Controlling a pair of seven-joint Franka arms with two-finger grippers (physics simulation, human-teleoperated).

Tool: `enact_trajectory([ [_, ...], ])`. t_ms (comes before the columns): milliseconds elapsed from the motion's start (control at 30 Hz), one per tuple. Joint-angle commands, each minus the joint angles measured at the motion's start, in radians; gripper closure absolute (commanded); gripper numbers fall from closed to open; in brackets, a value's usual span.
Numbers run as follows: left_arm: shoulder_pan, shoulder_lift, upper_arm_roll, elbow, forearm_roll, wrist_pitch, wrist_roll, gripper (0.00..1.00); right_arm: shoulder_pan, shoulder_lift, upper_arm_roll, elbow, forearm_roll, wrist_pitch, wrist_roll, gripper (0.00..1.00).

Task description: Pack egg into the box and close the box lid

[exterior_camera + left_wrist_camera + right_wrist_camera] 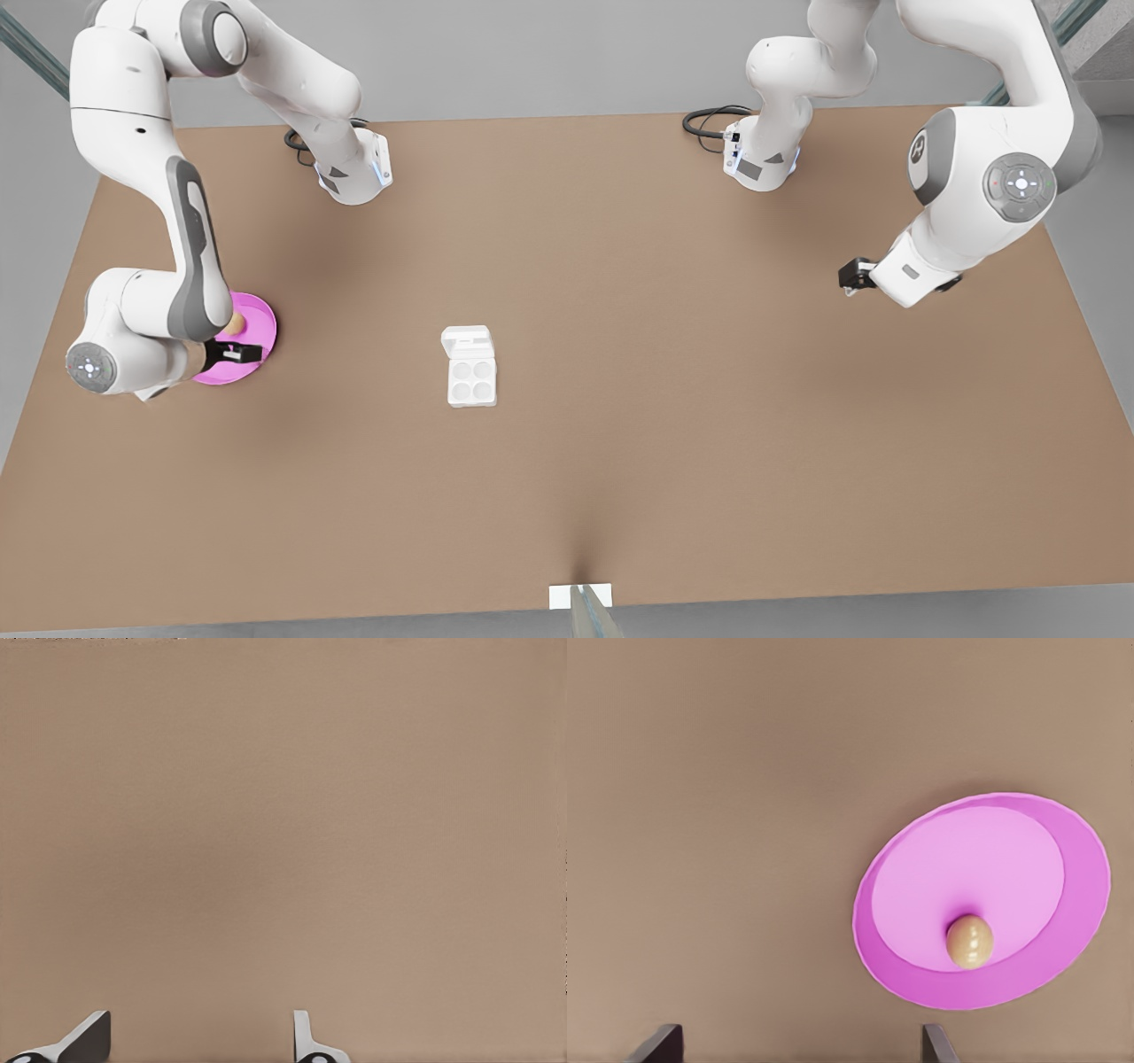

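The tan egg (pixel 233 324) (pixel 970 941) lies on a round pink plate (pixel 263 322) (pixel 1085 881) at the front view's left. My right gripper (pixel 241 354) (pixel 797 1047) hovers over that plate's near side, open, with nothing between its fingers and the egg off to one side. In the middle of the table sits the white box (pixel 471 380), its four cups bare. The box lid (pixel 466 341) stands open behind them. Far off at the front view's right, my left gripper (pixel 849 276) (pixel 195 1041) waits open above bare table.
The brown table (pixel 673 372) spreads wide around the box. Both arm bases (pixel 354 173) (pixel 762 159) stand at its far edge with black cables. A small white tag (pixel 580 595) marks the near edge.
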Motion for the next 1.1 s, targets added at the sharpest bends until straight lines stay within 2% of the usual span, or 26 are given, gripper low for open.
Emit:
enact_trajectory([
  [0, -0.020, -0.001, 0.000, 0.001, 0.001, 0.003, 0.005, 0.00, -0.029, -0.021, 0.000, -0.069, -0.040, 0.208, -0.272, 0.00],
  [67, -0.020, -0.001, 0.000, -0.001, 0.001, 0.003, 0.005, 0.00, -0.062, -0.016, 0.000, -0.100, -0.057, 0.346, -0.392, 0.00],
  [267, -0.020, -0.001, 0.000, 0.001, 0.000, 0.003, 0.005, 0.00, -0.072, -0.016, 0.002, -0.215, -0.053, 0.733, -0.407, 0.00],
  [567, -0.020, -0.001, 0.000, -0.001, 0.001, 0.003, 0.005, 0.00, -0.144, -0.030, 0.000, -0.330, -0.054, 0.733, -0.441, 0.00],
  [733, -0.020, -0.001, 0.000, -0.001, 0.001, 0.002, 0.005, 0.00, -0.155, -0.229, 0.032, -0.470, -0.053, 0.630, -0.429, 0.00],
  [1067, -0.020, -0.001, 0.000, -0.001, 0.000, 0.002, 0.005, 0.00, -0.165, -0.314, 0.035, -0.652, -0.045, 0.661, -0.423, 0.00],
])
